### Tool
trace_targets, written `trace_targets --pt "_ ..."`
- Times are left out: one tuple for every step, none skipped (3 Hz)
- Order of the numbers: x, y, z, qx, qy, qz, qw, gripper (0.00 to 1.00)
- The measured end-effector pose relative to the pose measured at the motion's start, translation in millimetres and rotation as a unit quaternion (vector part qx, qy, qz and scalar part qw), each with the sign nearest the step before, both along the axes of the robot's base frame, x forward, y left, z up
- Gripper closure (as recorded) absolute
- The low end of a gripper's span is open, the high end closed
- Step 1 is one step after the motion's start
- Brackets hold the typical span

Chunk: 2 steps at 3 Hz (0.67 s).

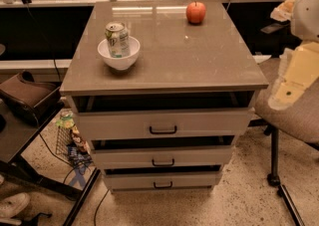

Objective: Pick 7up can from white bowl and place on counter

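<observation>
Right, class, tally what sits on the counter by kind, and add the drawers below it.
bowl: 1
can: 1, standing in the bowl
apple: 1
drawers: 3
Total: 6, three of them on the counter
The gripper is in view with the arm, right of the counter.

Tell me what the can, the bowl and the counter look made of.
The 7up can: likely thin metal, from its silvery top and printed label. The white bowl: seems glazed ceramic, though plastic is possible; smooth, glossy white. The counter: grey-brown, polished, stone or laminate; it mirrors the lights. The gripper hangs at the right edge, off the counter.
</observation>
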<state>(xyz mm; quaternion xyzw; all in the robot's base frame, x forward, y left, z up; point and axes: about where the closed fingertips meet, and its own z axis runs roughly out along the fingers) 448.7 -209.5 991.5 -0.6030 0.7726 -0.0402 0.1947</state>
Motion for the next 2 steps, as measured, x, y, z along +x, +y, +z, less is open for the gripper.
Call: trace_targets --pt "47.2 16.4 11.8 0.089 -0.029 0.005 0.9956 0.0" --pt "84.0 29.3 14.0 0.192 -0.046 -0.006 0.9802 0.0"
